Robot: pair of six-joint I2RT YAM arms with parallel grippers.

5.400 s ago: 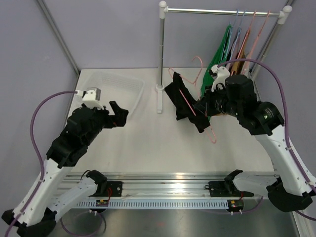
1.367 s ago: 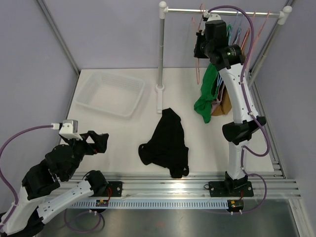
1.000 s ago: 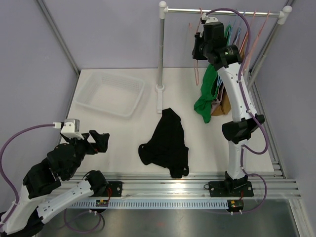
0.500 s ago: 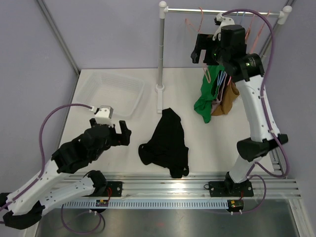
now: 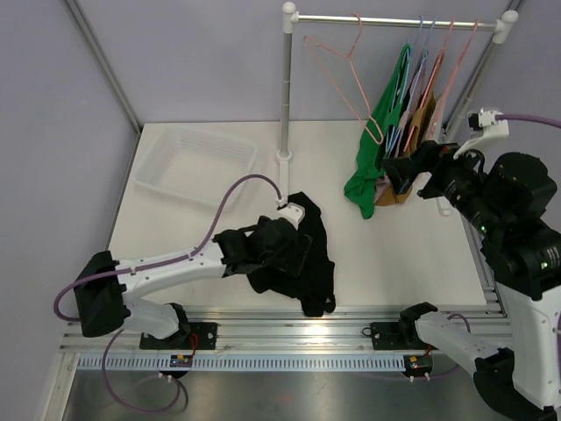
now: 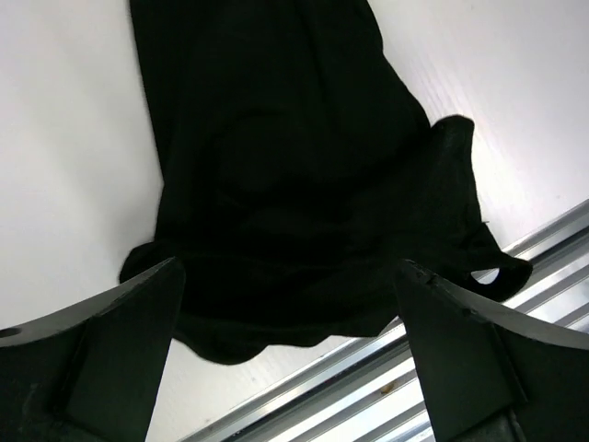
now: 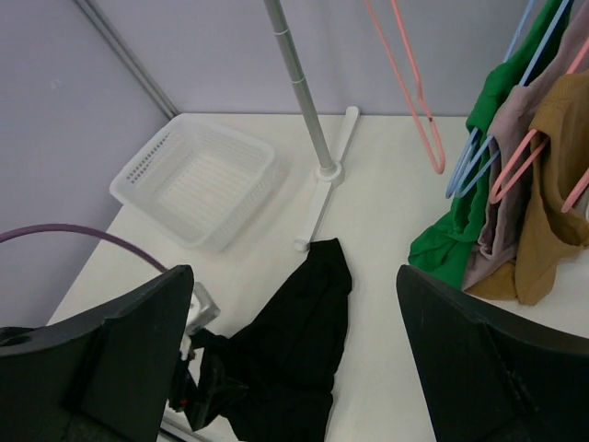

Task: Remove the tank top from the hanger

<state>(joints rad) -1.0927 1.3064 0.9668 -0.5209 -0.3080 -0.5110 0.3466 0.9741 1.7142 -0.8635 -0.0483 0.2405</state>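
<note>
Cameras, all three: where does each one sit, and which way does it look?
Top external: fixed above and behind, looking down on the table; left arm and right arm show.
Left wrist: on the left gripper, looking down closely at the black tank top; its two fingers show.
Right wrist: on the raised right gripper, looking down at basket and clothes rack; its two fingers show.
Shared: the tank top is in all three.

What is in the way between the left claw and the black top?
Nothing that I can see. The left gripper hangs open right over the black top, which lies on the table. The wrist view shows the top's cloth between the two fingers.
</note>
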